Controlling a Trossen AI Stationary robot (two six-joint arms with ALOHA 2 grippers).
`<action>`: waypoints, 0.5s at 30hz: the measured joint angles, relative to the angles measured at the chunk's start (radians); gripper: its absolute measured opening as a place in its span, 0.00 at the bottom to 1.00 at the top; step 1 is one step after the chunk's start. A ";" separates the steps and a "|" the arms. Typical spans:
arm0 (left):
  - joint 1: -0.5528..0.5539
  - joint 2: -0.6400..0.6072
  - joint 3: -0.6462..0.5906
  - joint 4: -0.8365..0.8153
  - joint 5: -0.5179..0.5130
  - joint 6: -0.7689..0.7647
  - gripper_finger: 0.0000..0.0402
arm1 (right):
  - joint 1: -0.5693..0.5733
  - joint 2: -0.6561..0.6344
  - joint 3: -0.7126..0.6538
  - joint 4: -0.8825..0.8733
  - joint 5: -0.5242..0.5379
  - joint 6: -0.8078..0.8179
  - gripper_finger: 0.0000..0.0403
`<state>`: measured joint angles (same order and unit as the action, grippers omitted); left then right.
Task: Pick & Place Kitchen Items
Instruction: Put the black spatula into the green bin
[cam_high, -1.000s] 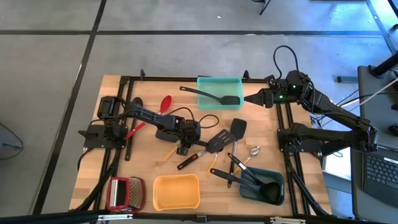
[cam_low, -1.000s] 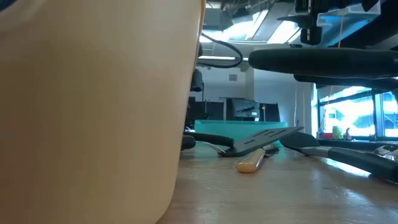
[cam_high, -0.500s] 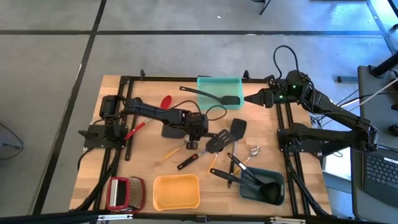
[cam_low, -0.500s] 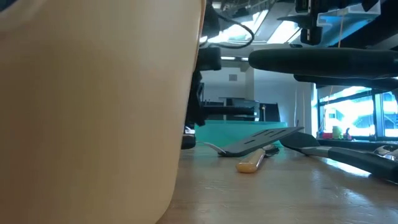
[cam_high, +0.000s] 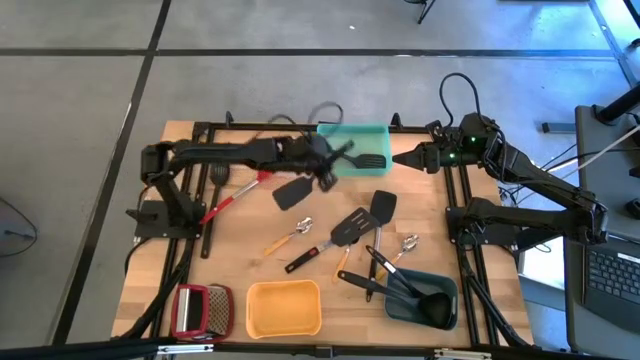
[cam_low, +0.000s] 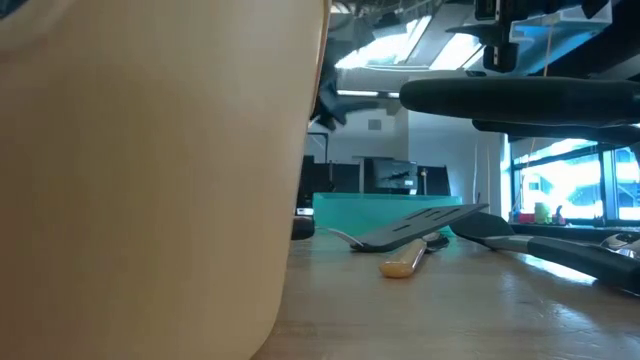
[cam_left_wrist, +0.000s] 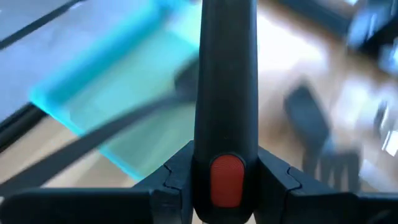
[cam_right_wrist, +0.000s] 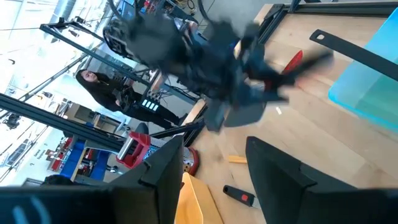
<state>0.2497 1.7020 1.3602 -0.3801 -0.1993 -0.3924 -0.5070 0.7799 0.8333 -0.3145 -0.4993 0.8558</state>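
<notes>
Left gripper clamps a black spatula beside the teal tray.
Another black turner lies across that tray; right gripper waits beyond it, fingers parted, empty.

A wide tan wall fills the near left, standing on the wooden tabletop. Beyond it a slotted turner and a wooden-handled utensil lie before a teal tray, with black utensils to the right and a dark arm crossing overhead.

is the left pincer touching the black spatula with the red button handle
Touching. In the left wrist view the black spatula's handle sits clamped between the left pincer's fingers; the high view shows the spatula lifted near the teal tray.
</notes>
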 joint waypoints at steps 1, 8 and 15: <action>0.014 -0.017 0.000 0.014 0.000 -0.041 0.26 | 0.000 0.000 0.000 0.000 0.000 0.000 0.44; 0.076 -0.097 0.000 0.281 -0.004 -0.237 0.26 | 0.030 0.004 0.000 0.008 0.124 0.000 0.44; 0.094 -0.104 0.000 0.526 0.022 -0.297 0.26 | 0.160 0.070 0.000 0.183 0.321 0.000 0.44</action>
<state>0.3439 1.5978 1.3605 0.1458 -0.1771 -0.6891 -0.3470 0.8494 0.8333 -0.1318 -0.1781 0.8558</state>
